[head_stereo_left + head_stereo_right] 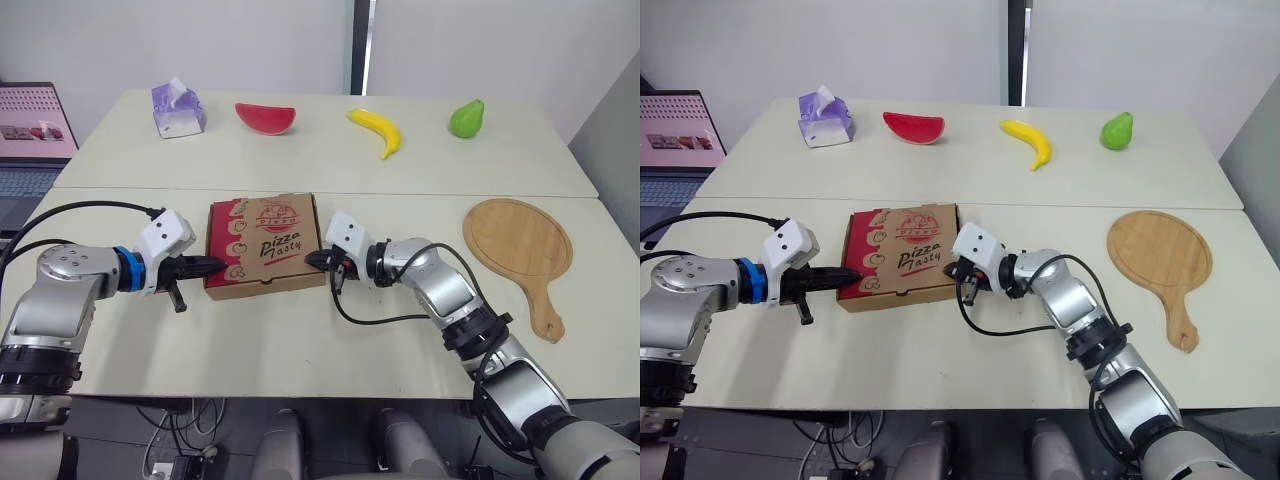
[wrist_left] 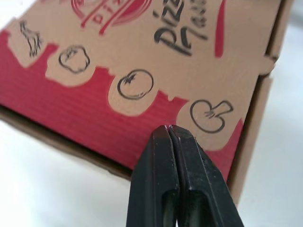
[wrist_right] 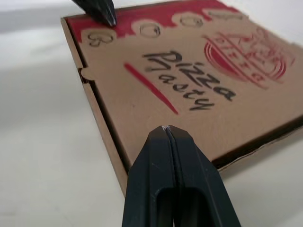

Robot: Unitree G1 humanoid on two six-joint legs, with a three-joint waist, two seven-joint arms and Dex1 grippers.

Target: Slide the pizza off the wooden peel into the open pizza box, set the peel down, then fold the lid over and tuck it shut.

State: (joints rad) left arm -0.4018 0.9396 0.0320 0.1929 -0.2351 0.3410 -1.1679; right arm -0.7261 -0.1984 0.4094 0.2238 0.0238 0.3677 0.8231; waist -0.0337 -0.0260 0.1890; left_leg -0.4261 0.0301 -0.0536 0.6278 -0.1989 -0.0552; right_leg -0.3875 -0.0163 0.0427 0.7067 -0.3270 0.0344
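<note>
Left gripper [image 2: 169,128]: fingers pressed together, nothing held. Tip sits at the red band along the lid's left edge, just beside the mushroom drawing; can't tell if it actually touches.

Right gripper [image 3: 165,128]: fingers also pressed together, nothing held. Tip is at the lid's right edge, near the front corner.

Pizza box [image 1: 265,240] lies on the near table [image 1: 300,340] between the two grippers. Lid is down flat, print facing up, front flap seam visible in the wrist views.

Wooden peel [image 1: 520,245] lies flat on the same table to the right, well apart from the box, handle toward the robot.

Far table: tissue box [image 1: 178,110], watermelon slice [image 1: 266,117], banana [image 1: 377,130], green pear [image 1: 466,118] in a row.
</note>
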